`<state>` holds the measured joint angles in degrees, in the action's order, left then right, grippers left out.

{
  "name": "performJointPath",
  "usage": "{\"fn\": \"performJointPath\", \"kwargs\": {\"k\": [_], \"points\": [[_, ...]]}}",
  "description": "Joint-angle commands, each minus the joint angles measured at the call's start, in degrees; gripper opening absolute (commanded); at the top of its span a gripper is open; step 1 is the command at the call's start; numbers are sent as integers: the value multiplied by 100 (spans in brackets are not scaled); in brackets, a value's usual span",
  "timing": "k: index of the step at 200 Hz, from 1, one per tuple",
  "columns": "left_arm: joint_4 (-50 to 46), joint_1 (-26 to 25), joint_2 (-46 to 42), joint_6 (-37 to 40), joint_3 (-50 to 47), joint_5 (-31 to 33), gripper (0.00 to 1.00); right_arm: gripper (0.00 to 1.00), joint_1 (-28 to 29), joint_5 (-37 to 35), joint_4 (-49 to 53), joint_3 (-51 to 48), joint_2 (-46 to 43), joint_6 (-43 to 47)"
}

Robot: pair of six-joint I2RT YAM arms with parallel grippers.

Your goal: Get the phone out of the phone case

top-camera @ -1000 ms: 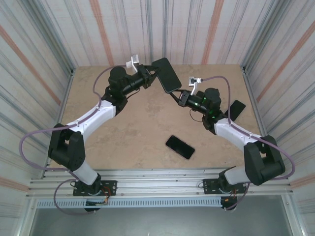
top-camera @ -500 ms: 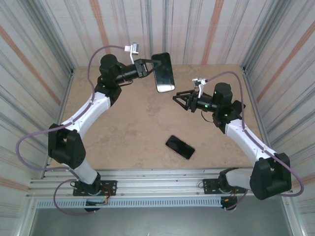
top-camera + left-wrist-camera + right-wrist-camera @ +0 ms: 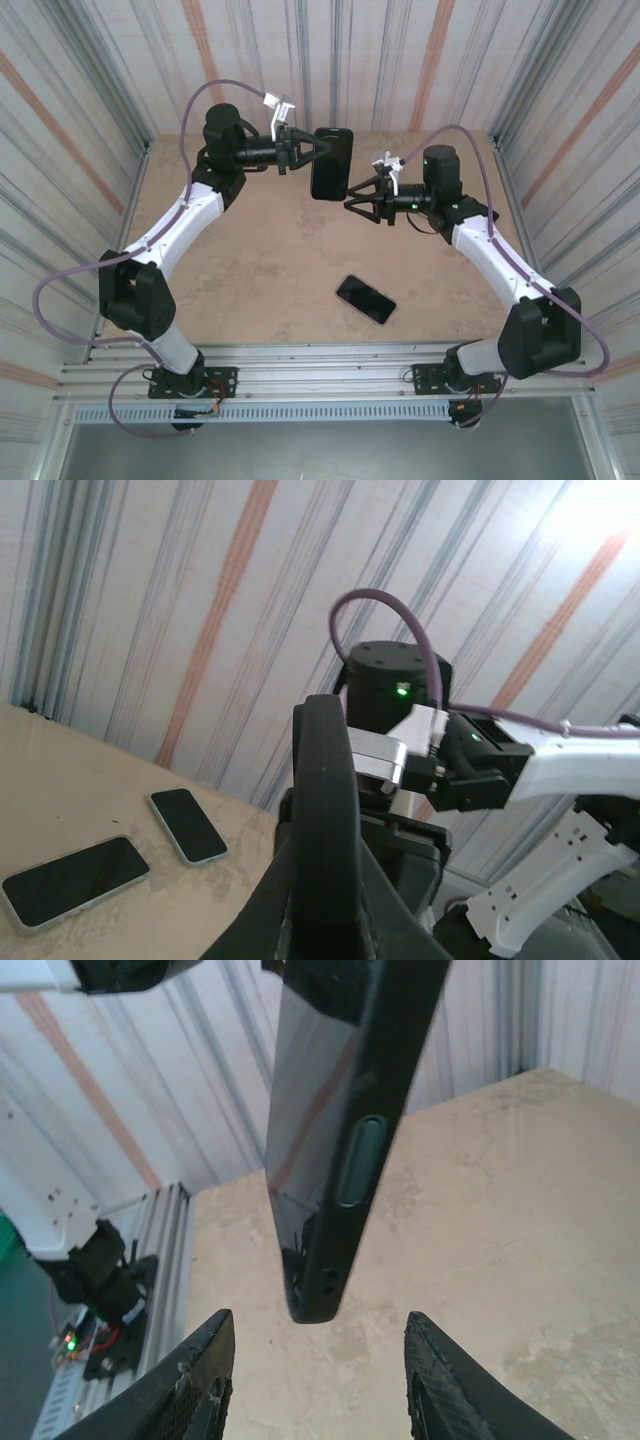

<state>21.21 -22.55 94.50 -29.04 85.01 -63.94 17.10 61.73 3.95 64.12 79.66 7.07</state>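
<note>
Black rectangular phone case (image 3: 331, 163), top external view: I see it held off the table at the far middle, hanging long side down. The left gripper (image 3: 308, 152) is clamped on its left edge, reaching in level from the left. The right gripper (image 3: 362, 203) sits just beside the case's lower right corner, not touching, fingers about half open and aimed at it. A loose black phone (image 3: 365, 299) lies flat on the beige table (image 3: 260, 260), nearer the arm bases and well apart from both grippers.

Left wrist view: case (image 3: 325, 800) seen edge-on, upright, pinched between my black fingers (image 3: 272, 895) at the bottom of frame. The right arm (image 3: 560, 750) faces the camera just behind the case. Two phones on the table at lower left: a larger one (image 3: 75, 880) and a smaller one (image 3: 188, 825), close together, not touching.

Right wrist view: case (image 3: 340, 1140) hangs from above, edge towards me, oval side button visible, lower corner above the gap. Right gripper (image 3: 320, 1390) about half open, nothing between the fingers (image 3: 190, 1385). One face is glossy; I cannot tell whether the phone is seated inside.
</note>
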Motion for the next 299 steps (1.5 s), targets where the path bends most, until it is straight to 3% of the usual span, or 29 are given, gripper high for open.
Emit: {"fn": "performJointPath", "kwargs": {"k": [1,64,134,223,247,299], "points": [[125,33,-117,257,252,-293,0,44,-1,476,603,406,216,631],[536,92,111,-513,332,-400,0,30,122,1014,1103,793,470,1317],[629,129,85,-609,233,-408,0,22,221,1209,1522,1046,743,1832],[661,128,29,-773,205,-512,0,10,287,907,1681,1241,844,2036],[613,129,76,-1026,308,-629,0,9,337,608,1845,1196,711,2443],[52,128,-68,-789,313,-819,0,7,570,-1165,1621,997,206,2885]]}}
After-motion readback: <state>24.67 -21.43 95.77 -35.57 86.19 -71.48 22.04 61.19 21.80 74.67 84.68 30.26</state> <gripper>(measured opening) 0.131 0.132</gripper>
